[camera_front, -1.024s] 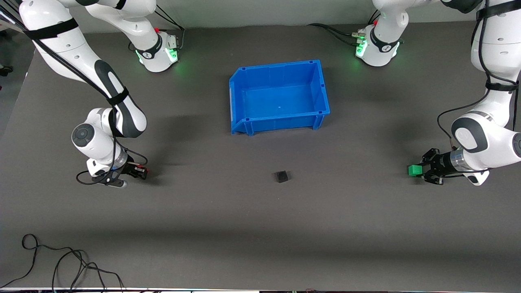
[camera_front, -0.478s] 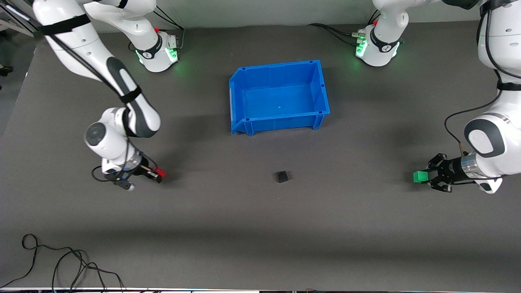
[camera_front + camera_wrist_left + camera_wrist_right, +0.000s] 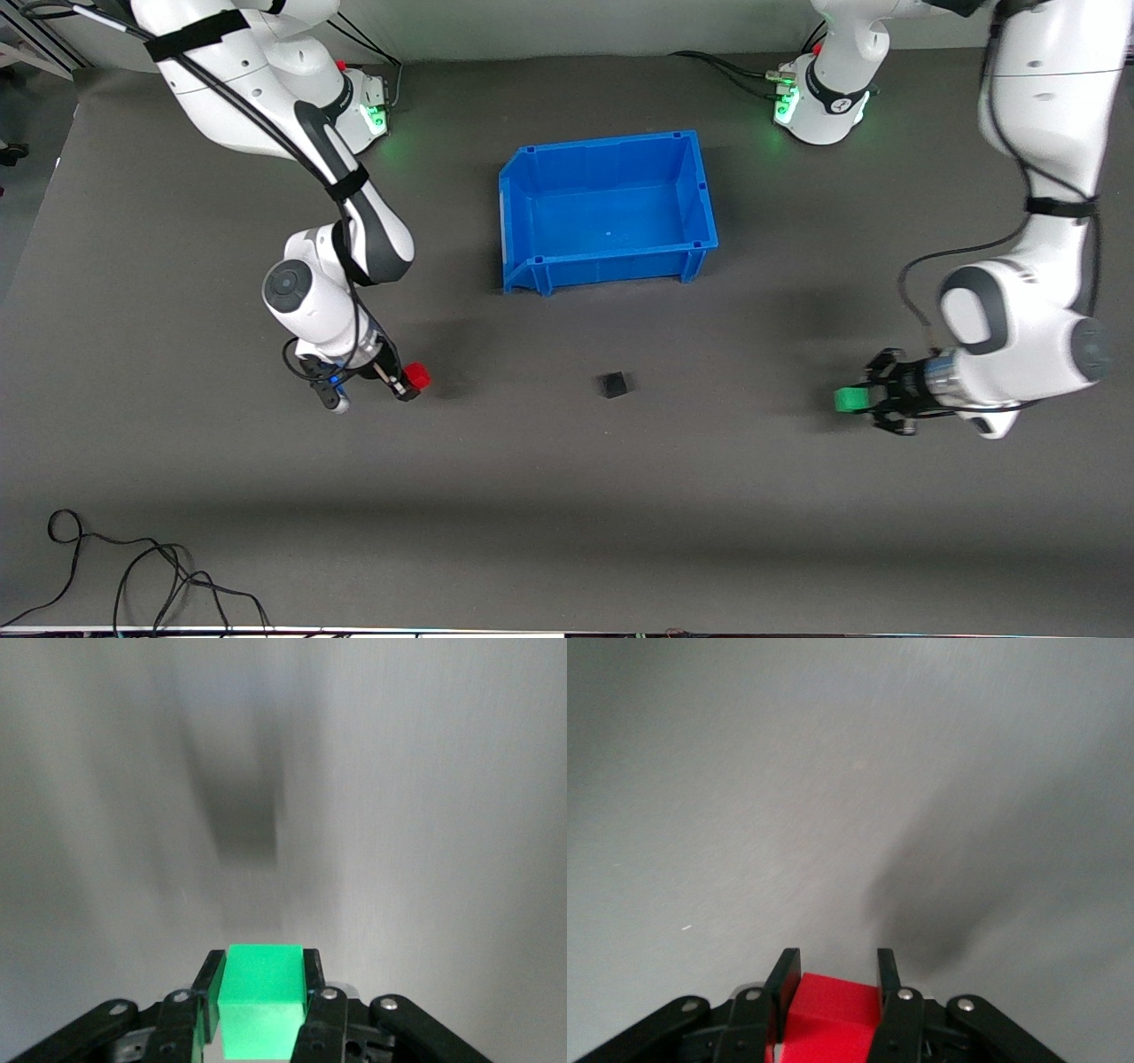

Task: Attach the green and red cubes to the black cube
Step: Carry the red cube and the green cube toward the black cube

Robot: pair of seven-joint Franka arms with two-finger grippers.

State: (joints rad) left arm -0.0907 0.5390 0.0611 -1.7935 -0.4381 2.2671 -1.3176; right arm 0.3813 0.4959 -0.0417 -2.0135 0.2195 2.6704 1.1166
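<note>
The black cube (image 3: 612, 385) sits on the grey mat, nearer the front camera than the blue bin. My right gripper (image 3: 407, 381) is shut on the red cube (image 3: 416, 376) and holds it over the mat toward the right arm's end; in the right wrist view the red cube (image 3: 830, 1020) sits between the fingers. My left gripper (image 3: 861, 400) is shut on the green cube (image 3: 848, 400) over the mat toward the left arm's end; in the left wrist view the green cube (image 3: 260, 999) is clamped between the fingers. The black cube does not show in either wrist view.
The blue bin (image 3: 608, 210) stands open and empty, farther from the front camera than the black cube. Loose black cables (image 3: 133, 576) lie at the mat's near edge toward the right arm's end.
Both grippers have moved toward the black cube with their cubes: the right with the red cube, the left with the green cube. The black cube has not moved.
</note>
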